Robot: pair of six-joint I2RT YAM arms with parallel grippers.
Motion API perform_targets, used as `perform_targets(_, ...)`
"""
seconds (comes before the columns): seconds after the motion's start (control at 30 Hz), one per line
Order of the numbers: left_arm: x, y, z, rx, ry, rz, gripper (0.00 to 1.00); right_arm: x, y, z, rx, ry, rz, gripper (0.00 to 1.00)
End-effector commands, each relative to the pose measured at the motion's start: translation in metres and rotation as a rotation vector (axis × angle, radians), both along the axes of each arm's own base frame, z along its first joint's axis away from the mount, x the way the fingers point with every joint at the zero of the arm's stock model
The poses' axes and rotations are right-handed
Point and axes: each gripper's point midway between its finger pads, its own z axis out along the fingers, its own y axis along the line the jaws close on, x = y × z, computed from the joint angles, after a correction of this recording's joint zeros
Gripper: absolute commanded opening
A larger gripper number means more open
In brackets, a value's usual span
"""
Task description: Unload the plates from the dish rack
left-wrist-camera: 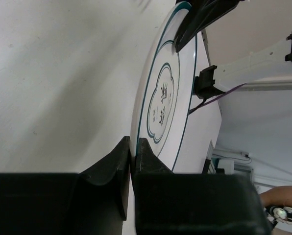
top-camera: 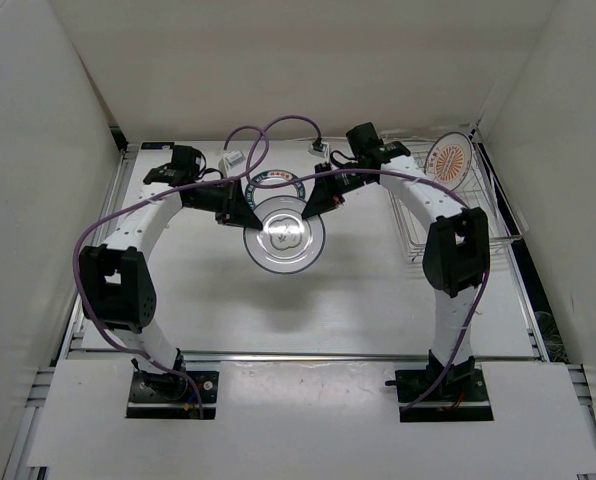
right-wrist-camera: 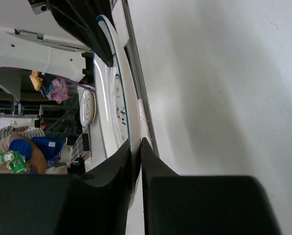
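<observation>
At the middle of the table (top-camera: 358, 290), clear of the dish rack (top-camera: 410, 222), a white plate (top-camera: 284, 237) hung between the two arms. Its centre carried dark brush-style characters inside a lobed teal outline, seen sideways in the left wrist view; I could not read them. Thin teal lines ran round its rim.

The left gripper (left-wrist-camera: 133, 152) was pinched shut on the near edge of this plate, with one finger on each face of the rim. The right gripper (right-wrist-camera: 136, 149) was clamped on the opposite edge in the same way. In the top view both met the plate from either side.

Just beyond it, the arc of a second plate (top-camera: 278, 180) showed a dark band with lettering too small to read. The white plate hid most of it, and I could not tell whether the two touched.

An orange-patterned plate (top-camera: 450, 158) stood tilted at the far end of the rack, on the right side of the table. No brand marks were legible on the arms.
</observation>
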Motion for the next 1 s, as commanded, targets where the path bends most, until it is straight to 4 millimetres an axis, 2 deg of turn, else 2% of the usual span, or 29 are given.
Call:
perform_targets(0.0,0.001,-0.001,0.007,-0.004,-0.041,-0.005,0.10,0.001,0.000,0.023,0.049,-0.029,0.009,0.15)
perform_targets(0.03,0.006,-0.001,0.006,0.004,-0.049,0.009,0.10,0.009,-0.005,0.013,-0.033,-0.081,-0.041,0.29)
perform_targets(0.1,0.013,0.002,-0.002,0.051,-0.015,0.070,0.10,0.013,-0.015,0.006,-0.129,-0.153,-0.084,0.43)
perform_targets(0.13,0.016,0.003,-0.006,0.066,-0.003,0.091,0.10,0.020,-0.021,0.004,-0.168,-0.250,-0.087,0.49)
perform_targets(0.2,0.028,0.007,-0.014,0.112,0.003,0.152,0.10,0.039,-0.041,0.002,-0.305,-0.404,-0.157,0.49)
perform_targets(0.27,0.038,0.008,-0.030,0.145,0.083,0.213,0.10,0.047,-0.054,0.004,-0.375,-0.508,-0.169,0.50)
perform_targets(0.33,0.048,0.008,-0.041,0.164,0.138,0.253,0.10,0.049,-0.072,0.014,-0.422,-0.597,-0.186,0.50)
perform_targets(0.37,0.058,0.007,-0.051,0.167,0.174,0.259,0.10,0.044,-0.081,0.024,-0.449,-0.637,-0.202,0.50)
perform_targets(0.4,0.063,0.005,-0.056,0.168,0.200,0.267,0.10,0.039,-0.088,0.021,-0.458,-0.633,-0.201,0.50)
perform_targets(0.43,0.066,0.000,-0.056,0.137,0.239,0.256,0.10,0.032,-0.093,0.021,-0.473,-0.637,-0.198,0.50)
perform_targets(0.47,0.076,-0.004,-0.049,0.106,0.236,0.243,0.10,0.022,-0.098,0.032,-0.464,-0.666,-0.197,0.50)
perform_targets(0.5,0.083,-0.005,-0.064,0.089,0.296,0.236,0.10,0.016,-0.105,0.034,-0.469,-0.660,-0.204,0.50)
perform_targets(0.53,0.083,-0.012,-0.059,0.023,0.339,0.195,0.10,0.004,-0.110,0.026,-0.465,-0.633,-0.183,0.50)
perform_targets(0.57,0.086,-0.016,-0.057,-0.014,0.354,0.167,0.10,-0.008,-0.118,0.034,-0.463,-0.643,-0.196,0.51)
perform_targets(0.6,0.097,-0.020,-0.061,-0.046,0.379,0.148,0.10,-0.021,-0.128,0.021,-0.476,-0.584,-0.192,0.51)
perform_targets(0.67,0.108,-0.022,-0.056,-0.107,0.391,0.116,0.10,-0.041,-0.142,0.027,-0.462,-0.572,-0.212,0.56)
perform_targets(0.7,0.125,-0.019,-0.060,-0.120,0.376,0.119,0.10,-0.045,-0.155,0.024,-0.480,-0.549,-0.243,0.56)
perform_targets(0.73,0.137,-0.012,-0.061,-0.126,0.377,0.143,0.10,-0.058,-0.166,0.019,-0.497,-0.527,-0.245,0.56)
perform_targets(0.77,0.147,-0.008,-0.063,-0.132,0.374,0.158,0.10,-0.059,-0.181,0.018,-0.514,-0.521,-0.273,0.57)
perform_targets(0.83,0.172,0.001,-0.071,-0.137,0.341,0.186,0.10,-0.073,-0.199,0.016,-0.543,-0.487,-0.289,0.62)
perform_targets(0.9,0.192,0.016,-0.082,-0.120,0.321,0.235,0.10,-0.074,-0.222,0.013,-0.587,-0.476,-0.323,0.72)
perform_targets(0.93,0.198,0.017,-0.086,-0.113,0.307,0.242,0.10,-0.076,-0.230,0.014,-0.604,-0.473,-0.341,0.74)
perform_targets(0.97,0.205,0.026,-0.093,-0.094,0.303,0.276,0.10,-0.079,-0.241,0.013,-0.621,-0.438,-0.369,0.75)
